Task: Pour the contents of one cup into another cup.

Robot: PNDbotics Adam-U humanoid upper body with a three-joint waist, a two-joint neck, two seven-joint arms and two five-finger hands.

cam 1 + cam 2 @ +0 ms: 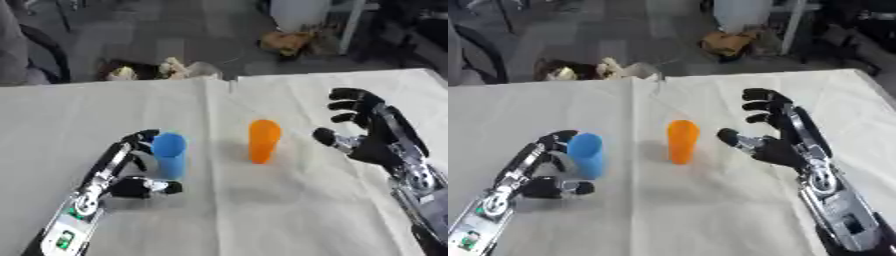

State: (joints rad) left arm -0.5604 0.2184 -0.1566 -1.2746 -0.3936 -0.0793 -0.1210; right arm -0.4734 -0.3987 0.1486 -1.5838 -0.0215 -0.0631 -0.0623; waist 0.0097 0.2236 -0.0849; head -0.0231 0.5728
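I have barely started: nothing has been poured yet, as far as I can judge. Both cups stand upright on the bench, the blue cup [169, 154] toward my left and the orange cup [262, 140] near the middle, clearly apart from each other. My left hand [122, 172] is at the blue cup, fingers [140, 136] curled round its far side and the thumb tucked in low in front of it; I think it has the cup in its grasp, though I cannot be sure every finger is touching. The cup has not left the cloth. My right hand [785, 145] hangs open beside the orange cup, fingers spread and thumb pointing toward it, not touching. I cannot see into either cup, so what is inside stays unknown. What is left is the whole of it: lift, carry over, tip.

The bench [262, 215] is covered with a pale, creased cloth with a seam running down the middle. Beyond its far edge is grey floor, a chair [44, 50] at the left, and some brownish clutter [289, 42] further back.
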